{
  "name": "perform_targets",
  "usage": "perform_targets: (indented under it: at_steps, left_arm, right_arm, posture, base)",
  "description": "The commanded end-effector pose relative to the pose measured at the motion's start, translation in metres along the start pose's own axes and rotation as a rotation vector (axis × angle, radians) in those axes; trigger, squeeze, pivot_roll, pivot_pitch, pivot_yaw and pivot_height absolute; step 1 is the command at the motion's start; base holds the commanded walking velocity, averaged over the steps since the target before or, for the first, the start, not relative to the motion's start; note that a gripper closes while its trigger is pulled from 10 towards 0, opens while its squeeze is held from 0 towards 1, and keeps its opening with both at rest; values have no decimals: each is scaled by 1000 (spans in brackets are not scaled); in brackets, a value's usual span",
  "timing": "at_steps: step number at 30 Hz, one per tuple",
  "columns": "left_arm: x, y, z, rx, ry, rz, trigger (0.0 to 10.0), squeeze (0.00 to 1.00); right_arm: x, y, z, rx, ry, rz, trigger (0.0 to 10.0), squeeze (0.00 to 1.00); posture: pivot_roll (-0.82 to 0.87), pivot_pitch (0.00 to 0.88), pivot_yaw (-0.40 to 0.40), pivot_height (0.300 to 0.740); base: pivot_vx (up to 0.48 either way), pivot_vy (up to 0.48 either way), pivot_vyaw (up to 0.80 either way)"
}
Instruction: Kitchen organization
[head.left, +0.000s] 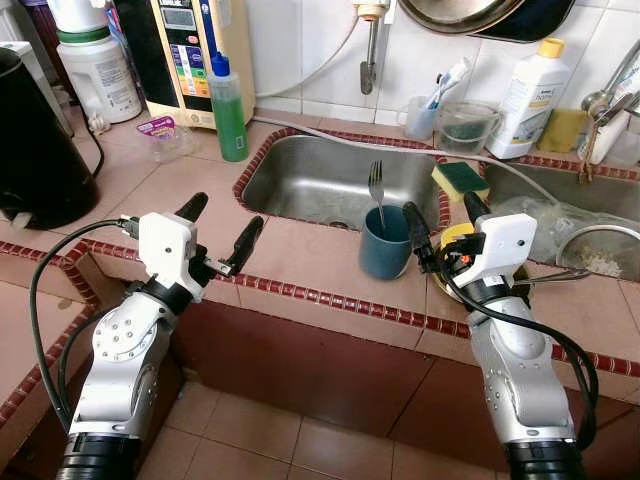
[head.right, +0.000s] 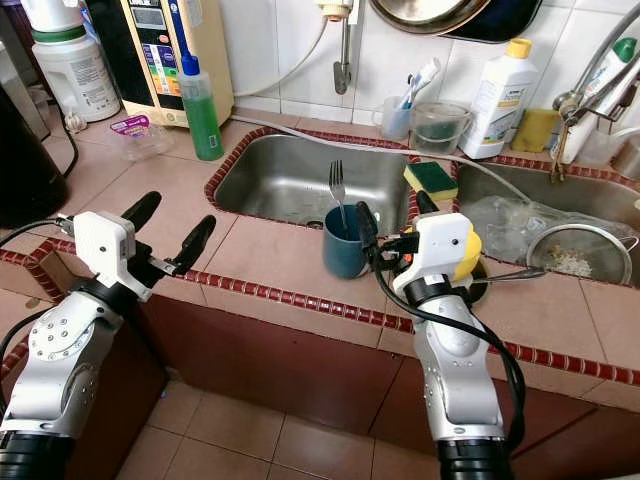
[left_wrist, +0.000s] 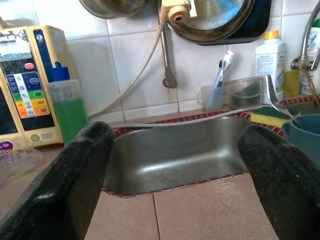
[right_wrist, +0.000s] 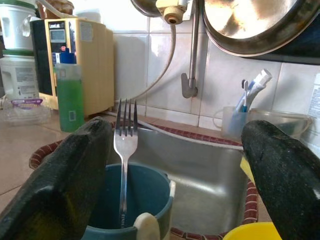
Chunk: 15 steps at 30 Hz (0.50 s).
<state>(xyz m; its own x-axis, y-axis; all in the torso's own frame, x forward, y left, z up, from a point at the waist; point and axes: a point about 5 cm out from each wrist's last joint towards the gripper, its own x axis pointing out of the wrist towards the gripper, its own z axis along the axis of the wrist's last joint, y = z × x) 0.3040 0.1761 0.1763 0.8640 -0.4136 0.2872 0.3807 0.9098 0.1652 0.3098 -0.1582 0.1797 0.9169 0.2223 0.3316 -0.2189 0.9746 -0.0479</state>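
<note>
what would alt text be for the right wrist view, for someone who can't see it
Between the open right gripper's two black fingers, a silver fork stands tines-up in a blue cup at the edge of a steel sink. A green bottle stands on the counter beyond.

Lighting even and fairly bright across both head views; no hard shadows on the counter (head.left: 300, 250). Source not visible. The sink (head.left: 320, 185), ahead of the left gripper (head.left: 218, 232), carries soft grey reflections without strong glare. The wall tiles (head.left: 300, 40) beyond it read slightly washed out. The pan (right_wrist: 250, 25), above the right gripper (head.left: 442, 225), shows a bright sheen. Head views sharp, with mild bending at the edges. In both wrist views the near fingers (left_wrist: 65, 185) are blurred and dark. The fork (right_wrist: 125, 145) between the right fingers is crisp.
</note>
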Motion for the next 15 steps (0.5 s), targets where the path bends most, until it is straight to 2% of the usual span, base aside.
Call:
perform_targets:
  at_steps: [1, 11, 15]
  left_arm:
    - [2, 2, 3, 11, -11, 7, 10000, 0]
    - [0, 0, 2, 27, -13, -3, 10000, 0]
    - [-1, 1, 2, 18, -20, 4, 10000, 0]
  right_arm:
    - [1, -2, 2, 5, -12, -3, 10000, 0]
    - [1, -2, 2, 2, -7, 3, 10000, 0]
    - [1, -4, 2, -1, -7, -4, 10000, 0]
  posture:
    - [-84, 46, 31, 740]
    - [-85, 47, 25, 740]
    - [-84, 46, 26, 740]
  base:
    - [0, 0, 0]
    - [0, 0, 0]
    - [0, -323, 0]
